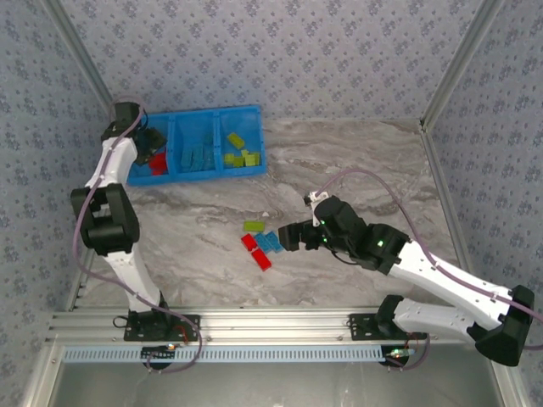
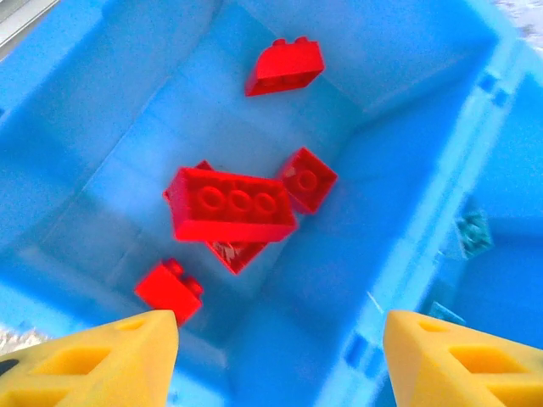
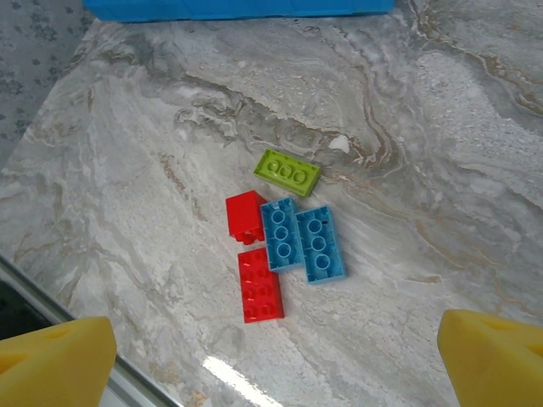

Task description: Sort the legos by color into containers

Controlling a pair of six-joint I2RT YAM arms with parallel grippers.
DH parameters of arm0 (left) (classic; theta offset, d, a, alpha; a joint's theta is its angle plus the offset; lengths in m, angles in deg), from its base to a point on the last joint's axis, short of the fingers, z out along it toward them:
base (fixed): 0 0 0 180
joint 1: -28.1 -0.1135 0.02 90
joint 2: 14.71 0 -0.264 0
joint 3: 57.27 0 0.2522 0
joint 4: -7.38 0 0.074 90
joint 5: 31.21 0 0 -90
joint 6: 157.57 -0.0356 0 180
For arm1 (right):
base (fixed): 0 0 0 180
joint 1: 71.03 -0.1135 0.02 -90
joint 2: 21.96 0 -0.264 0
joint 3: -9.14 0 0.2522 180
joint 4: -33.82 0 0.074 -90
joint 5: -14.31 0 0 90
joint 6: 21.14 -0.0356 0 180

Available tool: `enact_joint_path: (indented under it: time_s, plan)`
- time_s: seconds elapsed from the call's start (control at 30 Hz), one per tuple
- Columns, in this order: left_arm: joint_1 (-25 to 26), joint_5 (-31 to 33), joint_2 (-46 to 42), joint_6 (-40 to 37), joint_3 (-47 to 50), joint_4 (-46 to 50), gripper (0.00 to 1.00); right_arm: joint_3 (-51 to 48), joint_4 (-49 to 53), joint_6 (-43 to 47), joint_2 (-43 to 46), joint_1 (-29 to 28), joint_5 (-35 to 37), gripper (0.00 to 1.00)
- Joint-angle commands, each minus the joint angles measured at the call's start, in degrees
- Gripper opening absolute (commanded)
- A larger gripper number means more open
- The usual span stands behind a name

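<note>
The blue bin point(image 1: 212, 111) stands at the back left, its containers side by side. Red legos point(image 1: 157, 163) lie in the left one, light blue legos point(image 1: 200, 158) in the middle one and lime green legos point(image 1: 241, 156) in the right one. My left gripper point(image 1: 151, 144) hangs open over the left container point(image 2: 407, 237), above a long red brick point(image 2: 231, 203) and smaller red bricks point(image 2: 168, 290); nothing is between its fingers. Mid-table lie a green brick point(image 3: 287, 171), two red bricks point(image 3: 260, 285) and two light blue bricks point(image 3: 320, 244). My right gripper point(image 3: 276, 360) is open high above the table near them.
The bin's long side point(image 3: 237, 8) runs across the far edge of the marble table point(image 1: 356, 161). An aluminium rail point(image 1: 280, 326) borders the near edge. Patterned walls close in the left, right and back.
</note>
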Motion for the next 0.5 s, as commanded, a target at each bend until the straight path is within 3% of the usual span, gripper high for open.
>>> enact_joint_path:
  time_s: [0.0,0.13,0.3,0.37,0.47]
  plan:
    - [0.74,-2.29,-11.48,0.86,4.06,3.24,0.65,0.12,2.16,-2.06,-1.18,0.14,4.67,1.0]
    - [6.94,-2.58,-27.77,-0.88,16.05,-0.43,0.66,1.95,3.22,-2.07,-5.97,0.95,6.22,1.0]
    - [24.83,-1.8,-45.32,-8.59,28.19,-1.15,0.68,4.89,0.86,-0.35,-15.81,2.65,2.98,1.0]
    - [32.64,-2.86,-48.9,-12.77,30.58,2.21,0.69,6.38,-0.47,0.29,-21.16,3.48,-0.25,0.98]
    - [40.4,-3.49,-51.82,-17.08,32.36,10.42,0.71,7.77,-2.35,1.81,-27.8,3.77,-3.51,0.92]
